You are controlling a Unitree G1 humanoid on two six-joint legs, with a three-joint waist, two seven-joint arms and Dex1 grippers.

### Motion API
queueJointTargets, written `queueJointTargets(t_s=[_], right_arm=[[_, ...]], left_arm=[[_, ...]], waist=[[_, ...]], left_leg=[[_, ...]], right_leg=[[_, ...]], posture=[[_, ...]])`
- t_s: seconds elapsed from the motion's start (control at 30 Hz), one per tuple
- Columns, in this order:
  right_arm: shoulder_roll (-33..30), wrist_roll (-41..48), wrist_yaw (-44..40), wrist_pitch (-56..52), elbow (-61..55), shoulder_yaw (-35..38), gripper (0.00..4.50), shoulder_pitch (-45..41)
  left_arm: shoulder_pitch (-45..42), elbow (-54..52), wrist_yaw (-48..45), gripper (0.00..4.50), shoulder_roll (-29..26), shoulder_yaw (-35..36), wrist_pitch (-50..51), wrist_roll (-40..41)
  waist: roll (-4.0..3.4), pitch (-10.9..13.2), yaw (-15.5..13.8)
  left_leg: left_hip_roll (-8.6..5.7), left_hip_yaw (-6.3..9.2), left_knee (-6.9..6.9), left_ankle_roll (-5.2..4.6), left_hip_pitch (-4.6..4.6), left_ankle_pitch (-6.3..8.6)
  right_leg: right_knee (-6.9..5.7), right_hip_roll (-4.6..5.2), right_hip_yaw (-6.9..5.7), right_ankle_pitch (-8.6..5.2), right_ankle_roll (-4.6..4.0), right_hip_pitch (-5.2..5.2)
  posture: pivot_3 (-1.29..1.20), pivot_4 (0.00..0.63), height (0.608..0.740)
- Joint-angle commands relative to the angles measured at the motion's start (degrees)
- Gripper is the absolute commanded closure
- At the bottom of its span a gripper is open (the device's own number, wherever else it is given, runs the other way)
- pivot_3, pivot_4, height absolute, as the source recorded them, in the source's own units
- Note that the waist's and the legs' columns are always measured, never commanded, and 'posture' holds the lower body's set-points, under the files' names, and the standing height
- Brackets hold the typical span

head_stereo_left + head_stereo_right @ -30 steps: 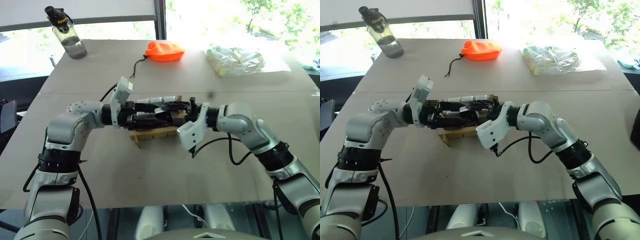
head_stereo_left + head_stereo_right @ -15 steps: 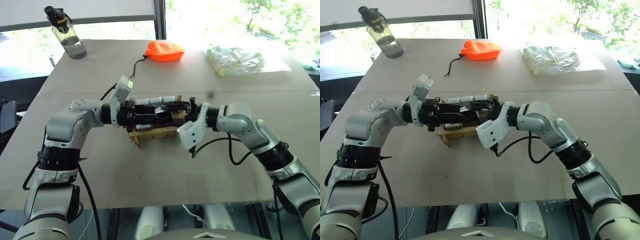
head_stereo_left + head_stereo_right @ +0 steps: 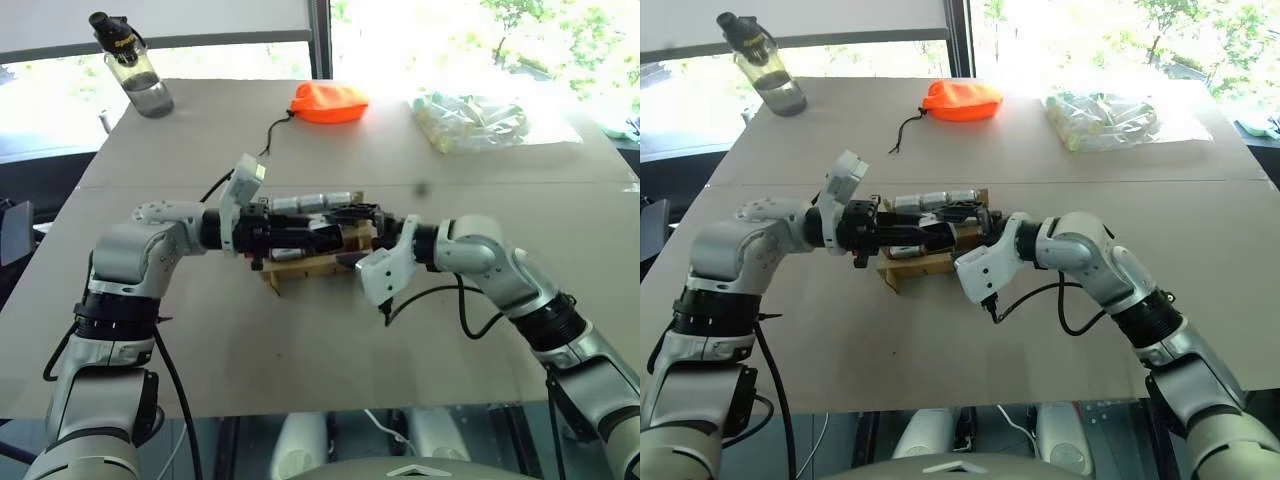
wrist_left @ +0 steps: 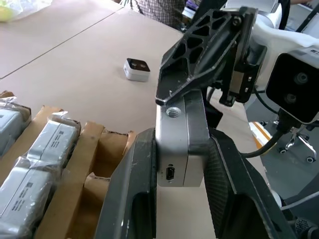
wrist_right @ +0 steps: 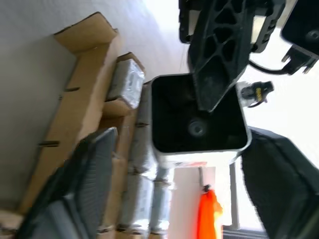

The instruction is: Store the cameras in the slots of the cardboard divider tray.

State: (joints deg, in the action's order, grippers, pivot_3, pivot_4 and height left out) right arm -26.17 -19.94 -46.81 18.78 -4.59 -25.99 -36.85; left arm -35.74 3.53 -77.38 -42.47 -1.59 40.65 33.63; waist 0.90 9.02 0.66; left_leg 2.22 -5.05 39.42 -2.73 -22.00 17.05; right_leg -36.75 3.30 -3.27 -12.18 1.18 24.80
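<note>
One camera (image 4: 179, 144), silvery-grey edge-on, sits clamped between the left gripper (image 4: 180, 169) jaws, held just above the cardboard divider tray (image 4: 94, 164) at mid-counter (image 3: 330, 330). Right gripper (image 5: 164, 164) jaws stand wide on either side of that same camera, black lens face toward it, not pressing it. Second camera (image 4: 136, 69) lies loose on the counter, well apart from the tray. Tray slots hold wrapped cameras (image 4: 47, 149): three visible in the left wrist view, one cut off at the edge; full count cannot be told, since the arms cover most of the tray from the head views. Further back on the counter: one orange drawstring pouch (image 3: 329, 102), one clear bag of pale items (image 3: 475, 119), one water bottle (image 3: 132, 64) at the far left corner.
</note>
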Motion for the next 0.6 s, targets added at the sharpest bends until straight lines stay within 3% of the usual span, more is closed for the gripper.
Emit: queueJointTargets(t_s=[0.03, 0.3, 0.47, 0.6], right_arm=[[-0.4, 7.8, -4.3, -9.2, -6.1, 2.7, 0.30, 3.4], [-6.0, 32.8, -7.2, -38.1, -22.9, 18.7, 0.30, 20.9], [-10.4, 47.3, -7.9, -48.2, -29.8, 32.2, 0.30, 33.6], [-12.1, 56.4, -7.5, -52.5, -32.8, 39.3, 0.30, 38.6]], left_arm=[[-1.4, 1.4, -1.3, 3.79, -0.7, 0.7, -6.4, -2.3], [-2.2, 9.8, -3.7, 3.79, 0.3, -0.7, -26.5, -11.2], [-4.9, 18.3, -6.2, 3.79, 1.0, -1.6, -36.0, -15.3], [-7.0, 24.0, -8.0, 3.79, 3.0, -1.3, -41.0, -15.8]], waist=[[0.00, 0.0, 0.0], [0.03, 0.0, -1.2], [0.06, 0.0, -1.8], [0.08, 0.0, -1.5]], left_leg=[[0.01, 0.00, 0.00, 0.00, 0.00, 0.00], [-0.03, 0.04, 0.02, -0.02, -0.05, 0.01], [-0.09, 0.06, 0.00, -0.03, -0.03, 0.02], [-0.10, 0.03, 0.01, -0.05, 0.00, 0.03]], right_leg=[[-0.01, 0.00, 0.00, 0.00, 0.00, 0.00], [0.04, 0.10, -0.07, 0.01, -0.01, -0.03], [0.03, 0.02, -0.14, 0.00, -0.01, -0.05], [0.05, 0.01, -0.06, 0.01, 0.00, -0.08]], posture=[[0.00, 0.150, 0.740], [0.00, 0.150, 0.740], [0.00, 0.150, 0.740], [0.00, 0.150, 0.740]])
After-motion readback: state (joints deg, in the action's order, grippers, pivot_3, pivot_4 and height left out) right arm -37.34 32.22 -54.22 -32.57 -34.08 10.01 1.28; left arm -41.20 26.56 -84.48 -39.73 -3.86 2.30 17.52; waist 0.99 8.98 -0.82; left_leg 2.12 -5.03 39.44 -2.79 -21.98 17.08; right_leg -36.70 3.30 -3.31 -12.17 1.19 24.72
